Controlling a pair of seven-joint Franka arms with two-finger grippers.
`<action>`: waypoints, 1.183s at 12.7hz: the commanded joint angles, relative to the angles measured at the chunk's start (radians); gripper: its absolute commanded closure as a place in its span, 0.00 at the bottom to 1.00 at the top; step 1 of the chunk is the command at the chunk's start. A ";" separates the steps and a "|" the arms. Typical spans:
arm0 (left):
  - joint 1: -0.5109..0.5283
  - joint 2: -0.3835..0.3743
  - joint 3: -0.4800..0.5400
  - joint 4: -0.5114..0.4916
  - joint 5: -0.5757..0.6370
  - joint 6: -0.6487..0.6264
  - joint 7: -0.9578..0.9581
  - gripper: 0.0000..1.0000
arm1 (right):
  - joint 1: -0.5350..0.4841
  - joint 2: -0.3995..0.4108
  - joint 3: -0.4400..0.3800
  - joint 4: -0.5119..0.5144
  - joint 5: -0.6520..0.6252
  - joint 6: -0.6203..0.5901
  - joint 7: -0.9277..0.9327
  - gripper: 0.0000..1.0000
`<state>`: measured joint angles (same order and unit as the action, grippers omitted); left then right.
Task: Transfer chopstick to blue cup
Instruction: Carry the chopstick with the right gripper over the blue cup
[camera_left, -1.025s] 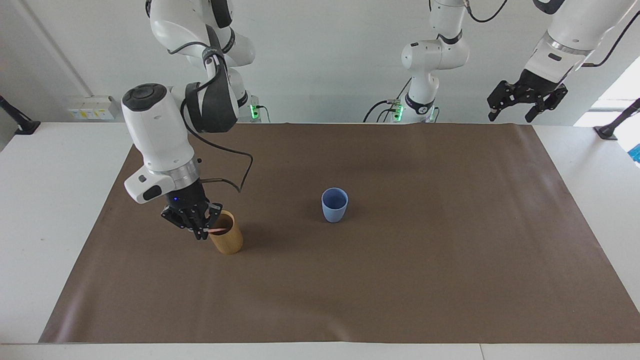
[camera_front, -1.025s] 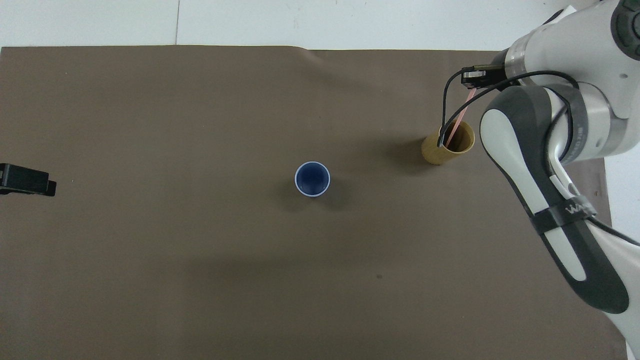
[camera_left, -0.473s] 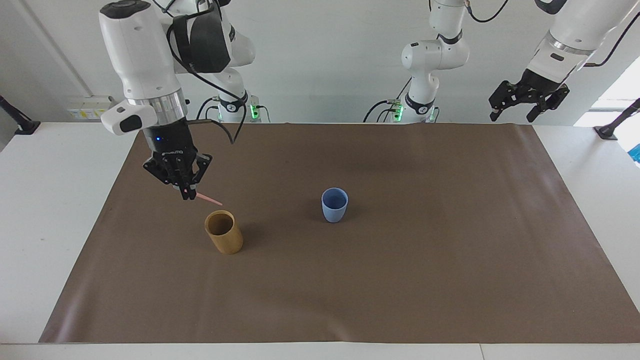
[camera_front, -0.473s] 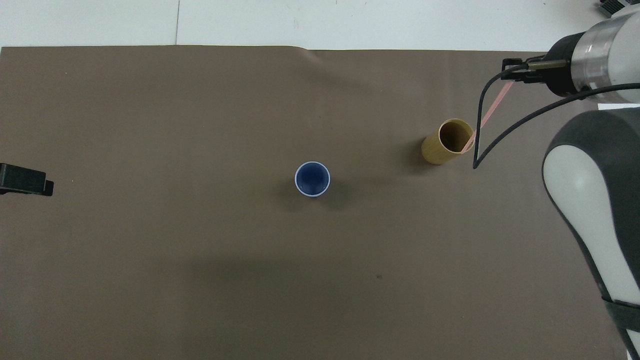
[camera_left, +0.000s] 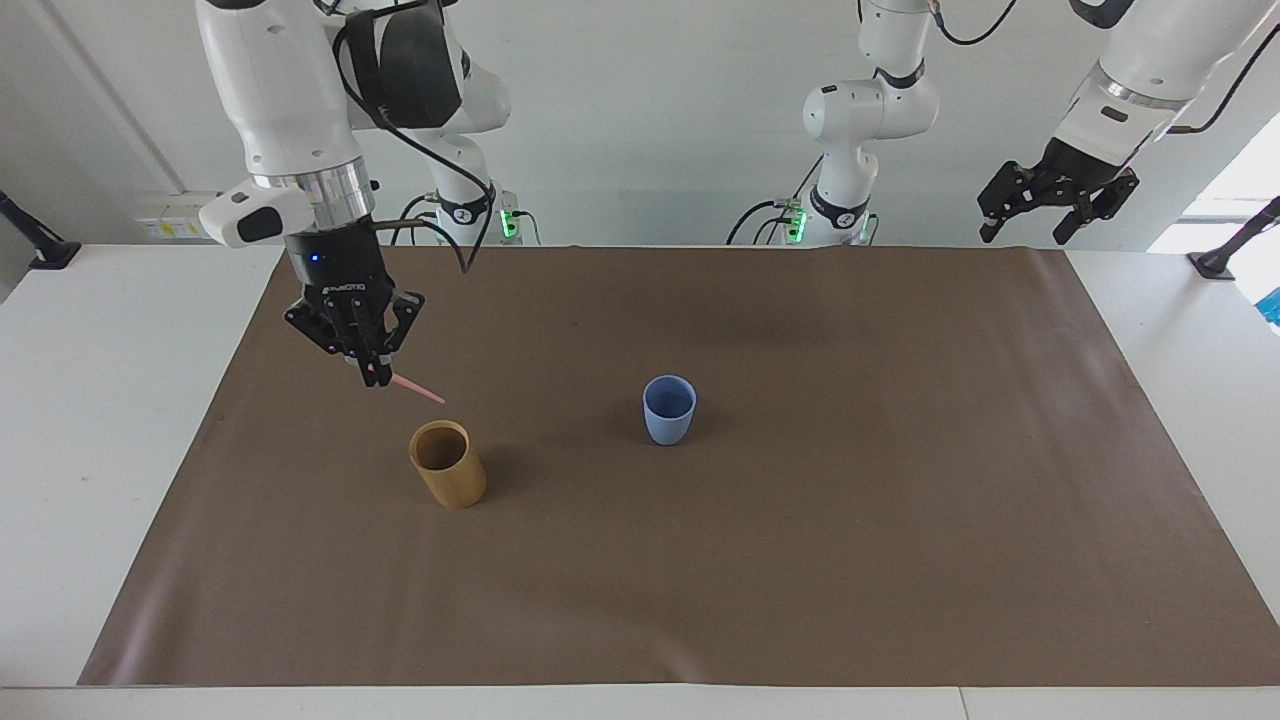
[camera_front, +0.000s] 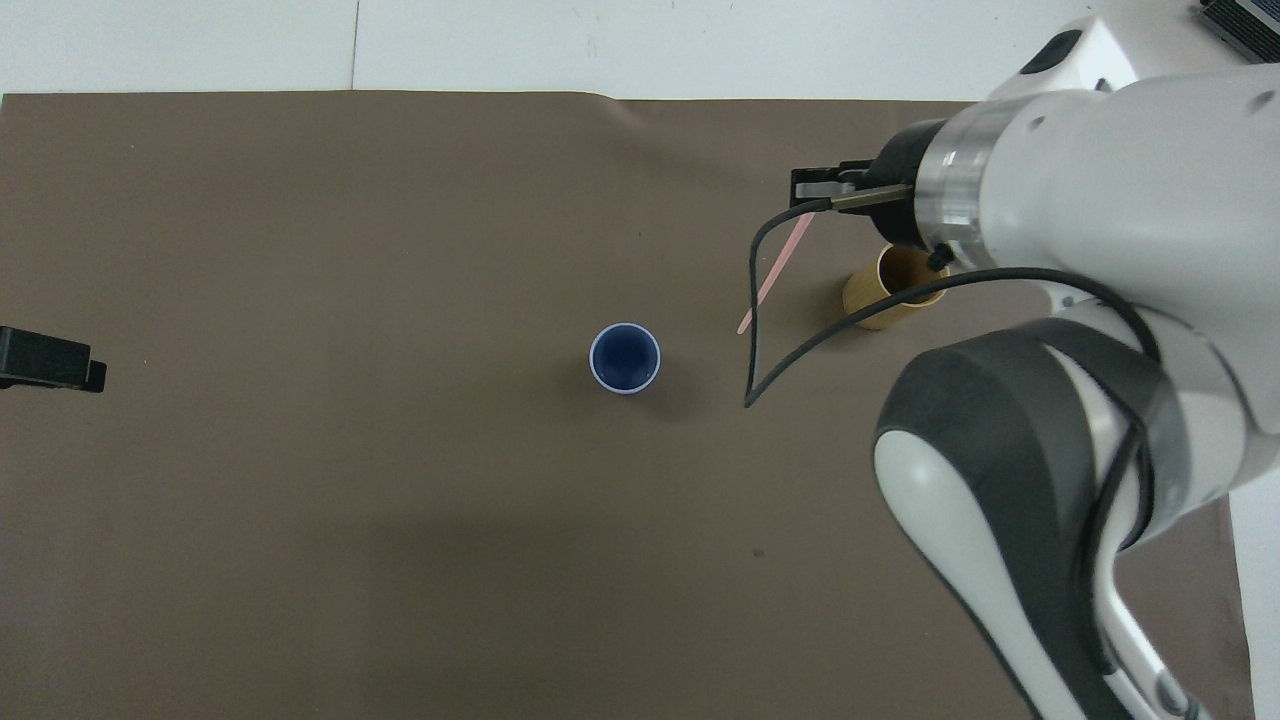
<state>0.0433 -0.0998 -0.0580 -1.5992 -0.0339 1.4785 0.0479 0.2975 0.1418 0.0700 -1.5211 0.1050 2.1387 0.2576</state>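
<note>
Pale pink chopstick (camera_left: 415, 389) is held slantwise in the air, clear of everything. Light-blue tapered cup (camera_left: 669, 409) is stood upright mid-mat.

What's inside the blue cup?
Nothing shows inside the blue cup: from overhead only its dark blue bottom is visible. The pink chopstick is up in the air, pinched in the right gripper, not in any cup.

Blue cup (camera_left: 669, 409) mid-mat (camera_left: 800, 600) — bamboo cup (camera_left: 447, 463) well apart, toward the right arm's end, slightly farther from the robots.
</note>
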 joint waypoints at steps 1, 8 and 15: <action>0.007 -0.001 -0.002 0.012 -0.009 -0.007 -0.005 0.00 | 0.075 0.021 0.001 -0.016 -0.005 0.067 0.092 1.00; 0.007 -0.003 -0.002 0.012 -0.009 -0.007 -0.005 0.00 | 0.132 0.035 0.002 -0.091 -0.085 0.161 0.084 1.00; 0.007 -0.003 -0.002 0.012 -0.011 -0.007 -0.005 0.00 | 0.166 0.061 0.002 -0.125 -0.110 0.202 0.088 1.00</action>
<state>0.0433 -0.0998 -0.0580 -1.5992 -0.0339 1.4785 0.0479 0.4604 0.2075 0.0712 -1.6249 0.0140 2.3235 0.3413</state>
